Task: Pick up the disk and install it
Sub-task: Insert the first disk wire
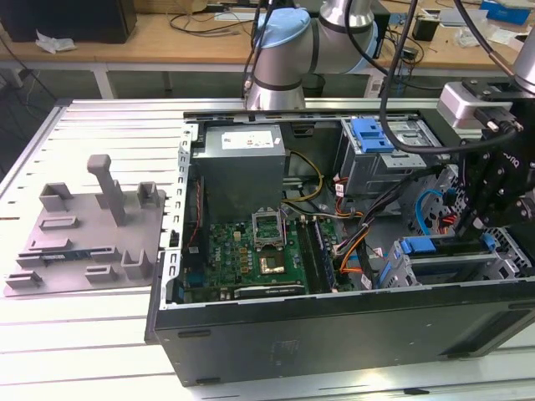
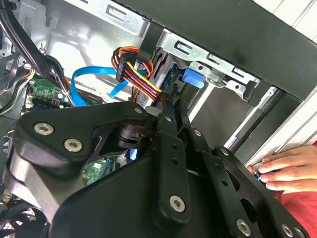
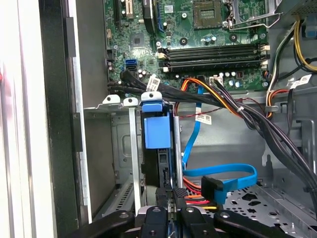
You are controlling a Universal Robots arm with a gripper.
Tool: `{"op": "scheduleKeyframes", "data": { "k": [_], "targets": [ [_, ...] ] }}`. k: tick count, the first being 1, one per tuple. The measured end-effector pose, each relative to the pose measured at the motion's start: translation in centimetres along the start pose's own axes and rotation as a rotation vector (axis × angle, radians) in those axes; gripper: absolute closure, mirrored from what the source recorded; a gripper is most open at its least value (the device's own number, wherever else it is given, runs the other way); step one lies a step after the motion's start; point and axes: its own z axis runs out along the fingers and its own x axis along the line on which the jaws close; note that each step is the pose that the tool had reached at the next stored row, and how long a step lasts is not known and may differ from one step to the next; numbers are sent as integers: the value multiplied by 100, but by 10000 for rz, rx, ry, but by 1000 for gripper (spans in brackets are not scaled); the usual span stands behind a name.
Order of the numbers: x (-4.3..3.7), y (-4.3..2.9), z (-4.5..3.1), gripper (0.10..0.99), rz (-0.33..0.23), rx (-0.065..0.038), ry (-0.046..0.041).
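Observation:
The disk [image 1: 443, 247], silver with a blue bracket, lies in the metal drive cage at the case's front corner, on the exterior view's right. In the first wrist view I look along the slot. The disk's blue bracket tab [image 3: 157, 131] is at the far end and its dark body runs back toward my gripper [image 3: 172, 194]. My gripper [image 1: 489, 230] hangs over the disk's end. Its two fingertips stand close together, closed on the disk's near edge. In the second wrist view, the black linkage narrows to the gripper [image 2: 172, 106] closed on the disk [image 2: 157, 74].
Bundled power cables [image 3: 237, 106] and a blue data cable [image 3: 223, 173] cross beside the cage. The grey power supply [image 1: 242, 167], motherboard [image 1: 251, 251] and a second cage with a blue latch [image 1: 372, 134] fill the case. A grey fixture plate [image 1: 92, 225] lies outside. A person's hand [image 2: 287, 168] rests by the case wall.

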Motion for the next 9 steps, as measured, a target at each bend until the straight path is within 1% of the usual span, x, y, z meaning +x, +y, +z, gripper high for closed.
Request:
{"op": "scheduleKeyframes", "data": {
  "k": [9],
  "targets": [
    [7, 0, -2, 918, -1, 0, 1]
  ]
}}
